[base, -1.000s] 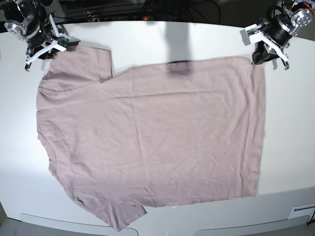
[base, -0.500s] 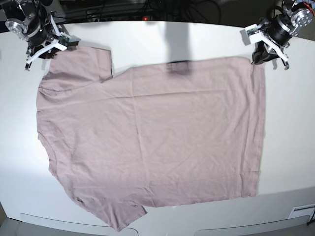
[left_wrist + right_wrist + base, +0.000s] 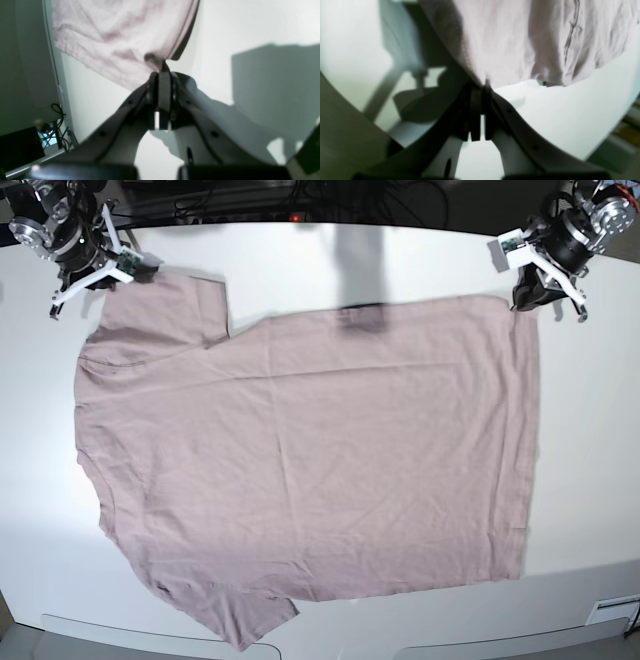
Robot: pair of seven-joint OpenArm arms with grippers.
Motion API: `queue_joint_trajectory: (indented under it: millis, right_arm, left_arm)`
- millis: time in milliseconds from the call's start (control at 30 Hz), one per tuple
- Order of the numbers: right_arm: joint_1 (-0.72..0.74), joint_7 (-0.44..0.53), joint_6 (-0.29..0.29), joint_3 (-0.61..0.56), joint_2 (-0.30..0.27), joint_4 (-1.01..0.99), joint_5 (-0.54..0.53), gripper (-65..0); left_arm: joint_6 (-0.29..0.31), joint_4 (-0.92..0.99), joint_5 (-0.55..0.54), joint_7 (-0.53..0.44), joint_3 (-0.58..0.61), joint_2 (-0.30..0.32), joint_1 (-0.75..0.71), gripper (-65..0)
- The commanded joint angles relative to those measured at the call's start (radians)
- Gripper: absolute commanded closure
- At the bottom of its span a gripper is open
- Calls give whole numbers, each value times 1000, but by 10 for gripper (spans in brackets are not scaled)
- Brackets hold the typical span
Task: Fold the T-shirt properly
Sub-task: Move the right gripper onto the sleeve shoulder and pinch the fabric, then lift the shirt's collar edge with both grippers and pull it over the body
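Observation:
The dusty pink T-shirt point(image 3: 310, 450) lies spread flat on the white table point(image 3: 590, 460), its neck at the left and its hem at the right. My left gripper point(image 3: 526, 296) is at the shirt's far right corner. In the left wrist view, the left gripper point(image 3: 163, 75) is shut on the hem corner of the T-shirt point(image 3: 120, 37). My right gripper point(image 3: 132, 273) is at the far left sleeve. In the right wrist view, the right gripper point(image 3: 480, 87) is shut on the sleeve edge of the T-shirt point(image 3: 520, 37).
Cables point(image 3: 300, 195) run behind the table's far edge. A dark shadow point(image 3: 362, 280) falls across the table and the shirt's far edge. The table's front edge point(image 3: 420, 642) is close below the shirt's near sleeve. A white label point(image 3: 612, 608) sits at the front right.
My right gripper has shifted slightly toward the table's far edge with the sleeve edge in it. My left gripper and the rest of the shirt have stayed in place.

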State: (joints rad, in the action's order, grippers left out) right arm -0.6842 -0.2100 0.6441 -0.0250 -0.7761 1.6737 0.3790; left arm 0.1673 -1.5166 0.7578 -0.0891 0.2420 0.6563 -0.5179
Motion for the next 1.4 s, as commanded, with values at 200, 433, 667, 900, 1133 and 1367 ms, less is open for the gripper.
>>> queue_joint_trajectory:
  millis: [200,433,667,900,1133,1367]
  right_arm:
    - [-11,-270,54,-8,-2,45,-326,0]
    - [-11,-335,17,-8,-2,198,-351,0]
    - [-8,-337,-98,-7,-2,231,-297,0]
    - [32,-342,-107,-6,-3,232,-305,0]
    - [58,-356,-118,-6,-2,238,-308,0]
    - [66,-374,-154,6,-2,298,-309,0]
  left_arm:
    - [53,0,0,13,4,9,-13,0]
    - [49,0,0,13,3,10,-10,0]
    - [-104,-5,0,13,0,12,-5,0]
    - [-126,-9,0,87,0,16,34,0]
    - [-127,-42,0,104,0,72,36,0]
    - [-127,-43,0,105,0,87,41,0]
